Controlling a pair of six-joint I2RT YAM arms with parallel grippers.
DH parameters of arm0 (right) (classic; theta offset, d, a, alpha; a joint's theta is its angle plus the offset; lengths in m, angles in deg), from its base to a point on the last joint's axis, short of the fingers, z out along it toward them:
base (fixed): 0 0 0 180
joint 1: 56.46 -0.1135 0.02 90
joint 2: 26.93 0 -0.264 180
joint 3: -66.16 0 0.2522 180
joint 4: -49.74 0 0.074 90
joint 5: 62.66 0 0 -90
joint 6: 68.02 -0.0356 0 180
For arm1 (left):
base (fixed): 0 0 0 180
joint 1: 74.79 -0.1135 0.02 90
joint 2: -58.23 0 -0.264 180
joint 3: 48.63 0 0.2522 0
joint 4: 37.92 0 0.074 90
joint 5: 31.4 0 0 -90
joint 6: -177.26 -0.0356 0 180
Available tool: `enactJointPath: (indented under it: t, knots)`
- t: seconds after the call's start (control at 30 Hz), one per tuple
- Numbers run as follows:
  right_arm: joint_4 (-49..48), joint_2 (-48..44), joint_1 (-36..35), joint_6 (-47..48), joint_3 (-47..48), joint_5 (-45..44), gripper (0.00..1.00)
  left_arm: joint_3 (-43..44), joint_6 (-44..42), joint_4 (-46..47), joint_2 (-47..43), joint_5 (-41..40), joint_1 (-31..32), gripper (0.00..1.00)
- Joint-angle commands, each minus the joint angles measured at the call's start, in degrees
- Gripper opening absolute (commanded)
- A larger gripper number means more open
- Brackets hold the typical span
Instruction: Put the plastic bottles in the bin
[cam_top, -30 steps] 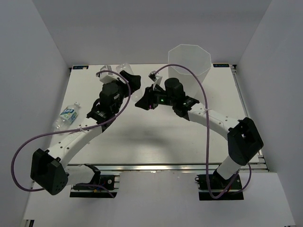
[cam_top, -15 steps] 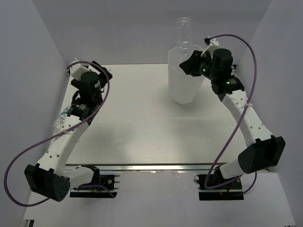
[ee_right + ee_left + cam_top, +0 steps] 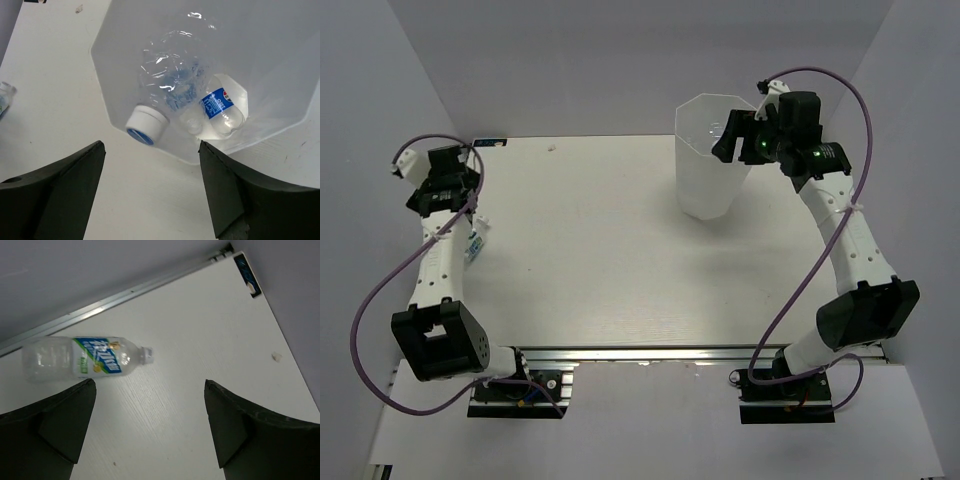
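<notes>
**Overhead, the right gripper is hanging open at the bin's mouth**

Up at the far right of the table [image 3: 620, 250], the right gripper [image 3: 151, 147] is hovering over the rim of the bin [image 3: 705, 190]. Its fingers are standing spread wide, and nothing is sitting between them. Just below them, in the wrist view, a clear unlabelled bottle [image 3: 170, 80] is lying tilted in the bin's opening. Its white, blue-ringed cap is pointing toward the near-left edge of the rim. Whether it is touching the bin's wall I cannot tell. Deeper down, at the bottom of the bin, a second bottle with a blue label [image 3: 220, 107] is resting on its side.

Over on the far left, the left arm is reaching out along the table's left edge. The left gripper [image 3: 149, 387] is hanging above the surface with its fingers spread wide apart and gripping nothing. Beyond those fingers, a third bottle with a blue and green label [image 3: 85, 357] is lying on its side on the table, close to the metal rail at the left edge. Its neck is pointing toward the far side. It is well apart from the bin, which is standing upright at the far right. A small white scrap [image 3: 275, 356] is lying on the table near the far edge.
</notes>
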Motion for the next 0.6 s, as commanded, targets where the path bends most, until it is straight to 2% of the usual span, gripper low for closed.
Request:
enactJointPath:
  t: [0.0,0.2,0.47,0.57]
  knots:
    - [2.3,0.3,0.0,2.0,6.1,0.1,0.82,-1.1,3.1,-2.3,-0.3,2.6,-5.3,0.98]
    - [1.8,-1.6,0.0,2.0,7.0,-0.3,0.86,-4.3,6.4,-1.2,-0.4,4.7,-9.3,0.98]
    - [-3.9,-8.9,0.1,2.5,-1.7,-0.8,0.89,-7.7,13.5,-4.3,3.4,8.8,-18.1,0.98]
    - [-4.7,-9.7,0.0,2.6,-3.1,-1.4,0.89,-9.2,17.2,-2.6,4.6,10.0,-18.8,0.98]
